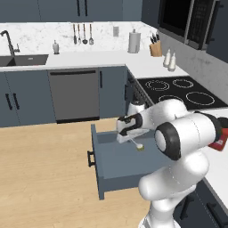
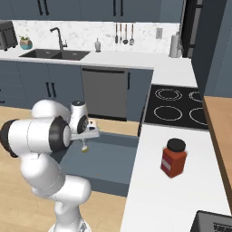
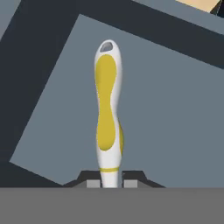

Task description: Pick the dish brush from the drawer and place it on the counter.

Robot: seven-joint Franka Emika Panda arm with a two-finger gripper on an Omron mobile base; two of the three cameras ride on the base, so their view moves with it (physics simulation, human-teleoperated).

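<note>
Red jar (image 2: pixel 173 157) — beside black cooktop (image 2: pixel 177 105)

White-yellow dish brush (image 3: pixel 108 118) (blue-grey drawer (image 1: pixel 116 164))

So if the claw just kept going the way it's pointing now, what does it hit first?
Probably the drawer floor: the claw, shut on the dish brush, points down into it, so the brush's far end would likely touch first. Depth is unclear.
</note>
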